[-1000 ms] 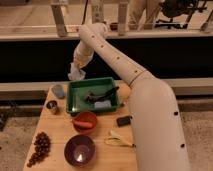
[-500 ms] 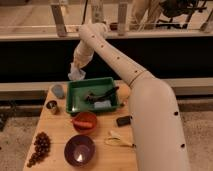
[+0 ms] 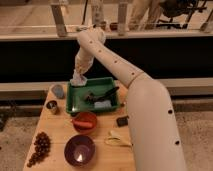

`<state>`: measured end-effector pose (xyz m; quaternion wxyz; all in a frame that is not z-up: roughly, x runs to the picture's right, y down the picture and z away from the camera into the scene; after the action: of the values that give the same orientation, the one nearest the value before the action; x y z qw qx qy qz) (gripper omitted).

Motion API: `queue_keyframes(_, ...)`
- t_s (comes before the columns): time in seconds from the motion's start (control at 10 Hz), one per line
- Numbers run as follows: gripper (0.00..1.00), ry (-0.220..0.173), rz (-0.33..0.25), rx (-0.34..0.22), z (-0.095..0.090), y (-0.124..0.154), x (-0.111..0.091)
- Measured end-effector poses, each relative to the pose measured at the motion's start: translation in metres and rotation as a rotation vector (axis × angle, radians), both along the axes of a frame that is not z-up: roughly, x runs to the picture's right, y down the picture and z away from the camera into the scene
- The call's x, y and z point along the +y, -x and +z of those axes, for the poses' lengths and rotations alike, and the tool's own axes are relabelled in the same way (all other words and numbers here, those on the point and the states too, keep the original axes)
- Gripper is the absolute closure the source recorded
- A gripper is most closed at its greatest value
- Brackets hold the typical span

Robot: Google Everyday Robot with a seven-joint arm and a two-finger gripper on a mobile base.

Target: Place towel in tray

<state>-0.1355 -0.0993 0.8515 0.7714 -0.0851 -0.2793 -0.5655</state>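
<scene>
1 pale towel [image 3: 78, 79] hangs bunched from the gripper [image 3: 80, 73], whose fingers are closed on its upper part, above the far left corner of the green tray [image 3: 76, 104]; whether its lower edge touches the rim cannot be told. The gripper sits at the end of the white arm [image 3: 115, 62], which reaches in from the lower right over the right side of the wooden table [image 3: 60, 135] and bends down at the upper middle. Inside the tray lie a dark brush-like tool [image 3: 100, 95] and a pale blue sponge [image 3: 102, 105]. Left of the tray sit a grey rounded object [image 3: 58, 90] and, nearer, a small metal cup [image 3: 51, 106]. In front of the tray stands a red bowl [image 3: 84, 121] holding a carrot, then a purple bowl [image 3: 79, 149]; grapes [image 3: 39, 146] lie at the left, a banana [image 3: 118, 138] and a small black object [image 3: 122, 120] at the right.
</scene>
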Motion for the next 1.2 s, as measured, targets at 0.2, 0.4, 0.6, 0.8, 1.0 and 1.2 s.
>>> queue_keyframes(0.2,1.00,0.081,0.025,0.076,0.053,-0.011,0.055)
queue_keyframes(0.4,1.00,0.128,0.035,0.113,0.085,-0.013,0.086)
queue_keyframes(0.6,1.00,0.166,0.049,0.135,0.120,-0.011,0.115)
queue_keyframes(0.8,1.00,0.183,0.054,0.137,0.136,-0.005,0.128)
queue_keyframes(1.0,0.90,0.204,0.046,0.164,0.140,-0.005,0.128)
queue_keyframes(1.2,0.68,0.228,0.043,0.183,0.137,0.002,0.122)
